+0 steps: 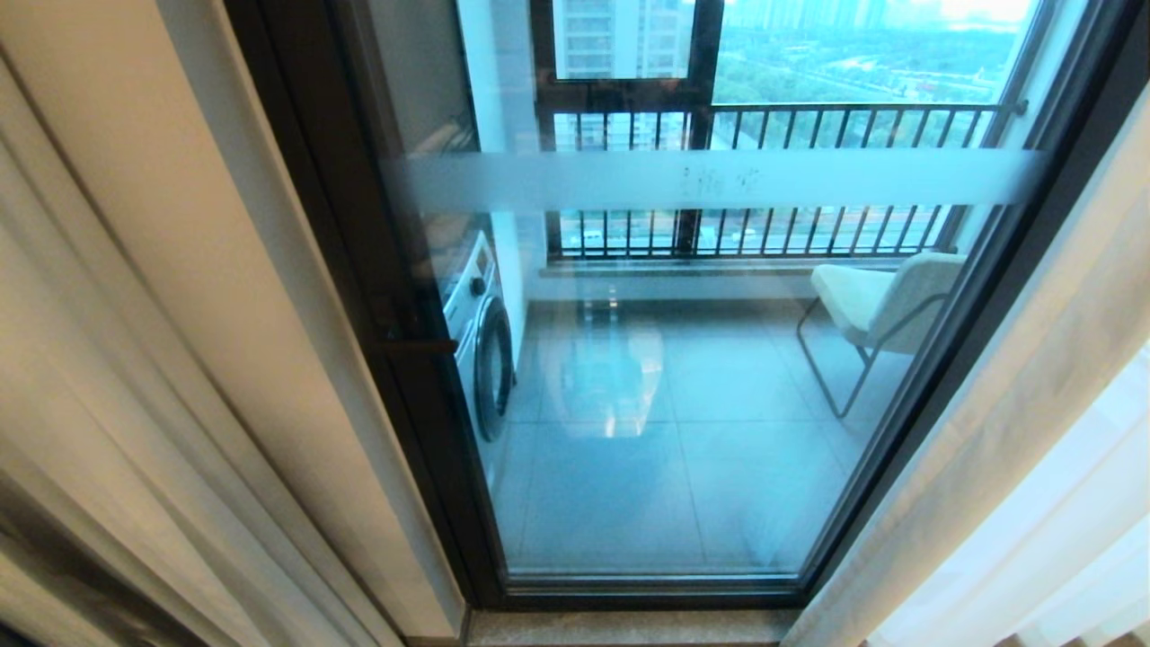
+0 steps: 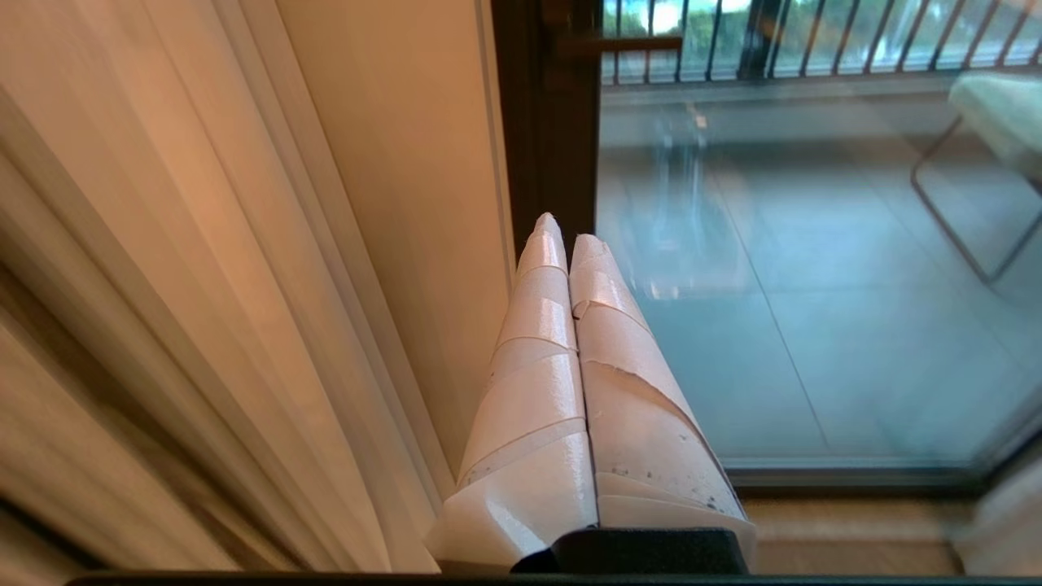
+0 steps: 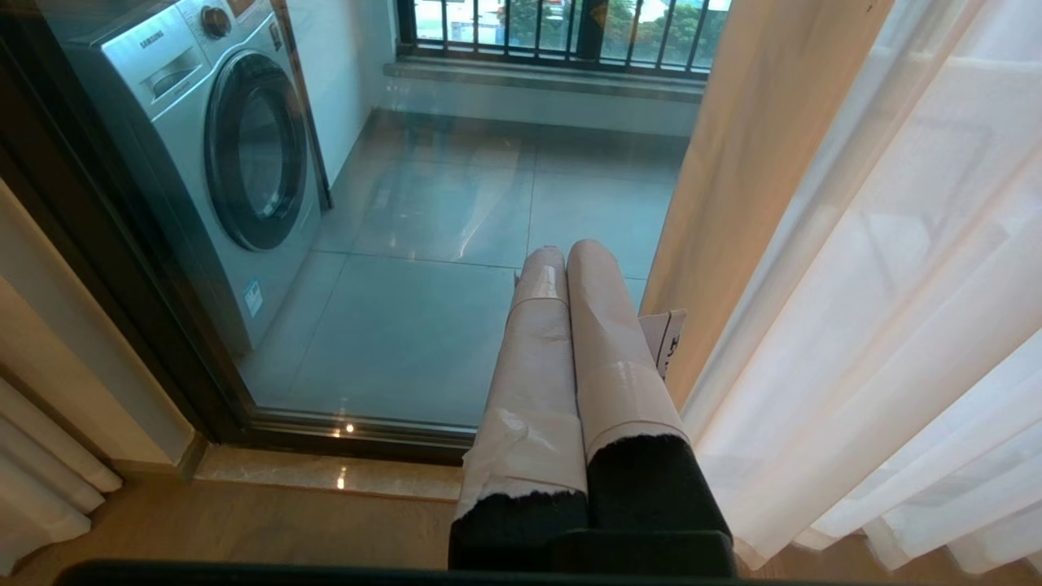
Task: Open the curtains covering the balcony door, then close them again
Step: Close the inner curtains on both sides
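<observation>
Curtains parted to both sides, balcony door [image 1: 683, 377] bare, both grippers empty.

You have the sheer white curtains [image 3: 912, 309] gathered beside the beige drape [image 3: 757, 163] on the right of the glass, with more pale fabric bunched on the left. Your left gripper [image 2: 562, 232] hangs near the left folds with its taped fingers pressed together, holding nothing; your right gripper [image 3: 566, 254] is likewise closed and empty, just beside the drape's edge. Expect the sheer to be very light, limp and slippery: it will likely slide out of a shallow pinch and billow rather than follow. To close, take several pleats at the panel's leading edge, not one layer, and pull gently along the track.
</observation>
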Motion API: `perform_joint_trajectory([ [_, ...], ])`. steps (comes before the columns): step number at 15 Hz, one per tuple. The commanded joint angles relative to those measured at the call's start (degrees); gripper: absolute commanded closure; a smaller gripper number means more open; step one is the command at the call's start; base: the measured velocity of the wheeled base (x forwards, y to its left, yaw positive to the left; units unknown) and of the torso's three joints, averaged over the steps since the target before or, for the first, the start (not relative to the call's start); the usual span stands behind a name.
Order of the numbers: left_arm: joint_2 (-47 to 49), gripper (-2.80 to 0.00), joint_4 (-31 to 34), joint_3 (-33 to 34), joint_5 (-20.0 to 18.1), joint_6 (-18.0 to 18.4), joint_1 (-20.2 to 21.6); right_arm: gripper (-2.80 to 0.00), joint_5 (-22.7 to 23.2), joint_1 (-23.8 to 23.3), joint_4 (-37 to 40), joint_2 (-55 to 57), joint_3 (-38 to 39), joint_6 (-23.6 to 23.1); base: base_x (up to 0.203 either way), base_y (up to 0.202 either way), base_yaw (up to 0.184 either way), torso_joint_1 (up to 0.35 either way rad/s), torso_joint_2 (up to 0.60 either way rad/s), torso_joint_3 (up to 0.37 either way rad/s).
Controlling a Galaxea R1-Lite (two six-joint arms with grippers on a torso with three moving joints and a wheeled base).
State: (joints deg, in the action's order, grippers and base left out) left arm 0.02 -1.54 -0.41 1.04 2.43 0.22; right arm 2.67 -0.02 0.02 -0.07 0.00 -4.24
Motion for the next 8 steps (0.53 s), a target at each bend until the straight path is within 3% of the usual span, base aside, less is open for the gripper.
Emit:
perform_joint_trajectory([
  [1, -0.02, 0.0, -1.13, 0.29, 0.28, 0.43, 0.04, 0.0, 0.05, 0.02, -0.02, 0.07, 0.0, -0.06, 0.0, 0.0, 0.0, 0.0, 0.0, 0.0],
  [4, -0.02, 0.0, -5.39, 0.31, 0.54, 2.57, 0.04, 0.0, 0.05, 0.02, -0.02, 0.16, 0.0, -0.06, 0.0, 0.0, 0.0, 0.0, 0.0, 0.0],
  [8, -0.02, 0.0, -5.14, 0.32, 0.72, 1.95, -0.04, 0.0, 0.05, 0.02, -0.02, 0.25, 0.0, -0.06, 0.0, 0.0, 0.0, 0.0, 0.0, 0.0],
])
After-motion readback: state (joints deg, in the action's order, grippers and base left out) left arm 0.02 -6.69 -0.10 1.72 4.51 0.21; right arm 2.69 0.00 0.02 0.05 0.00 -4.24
